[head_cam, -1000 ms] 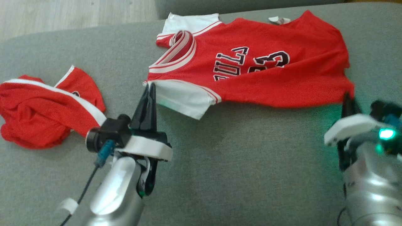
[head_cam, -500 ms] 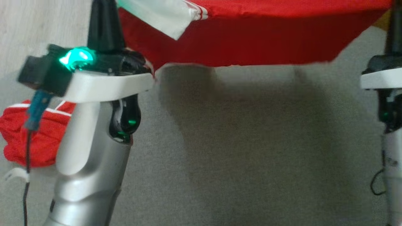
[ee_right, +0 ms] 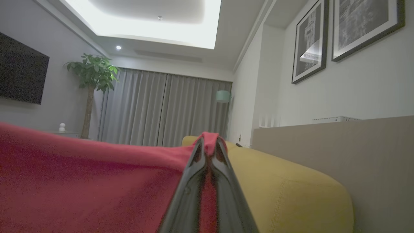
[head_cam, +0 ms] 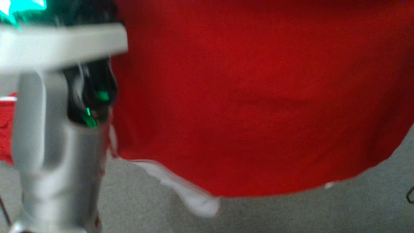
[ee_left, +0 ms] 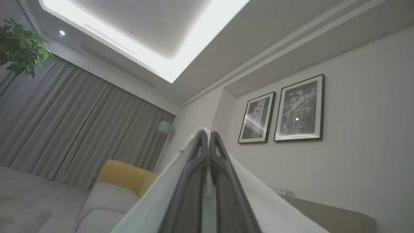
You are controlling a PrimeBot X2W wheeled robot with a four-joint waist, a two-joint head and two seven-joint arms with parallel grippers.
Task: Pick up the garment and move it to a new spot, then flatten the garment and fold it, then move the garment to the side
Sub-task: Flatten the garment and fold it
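Blurred red garment (head_cam: 258, 97), its top and right past the head view's edges

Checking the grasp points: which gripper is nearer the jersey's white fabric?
Left. The left gripper is shut on the white fabric itself; the right gripper pinches a red part of the jersey.

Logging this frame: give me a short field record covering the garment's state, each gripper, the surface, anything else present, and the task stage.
garment: red jersey, lifted, hanging spread in front of the head camera
left gripper: shut on the jersey's white sleeve
right gripper: shut on a red edge of the jersey
surface: grey surface, visible below the hanging hem
other item: second red garment, at the head view's left edge
task stage: picked up; not yet laid down, flattened or folded
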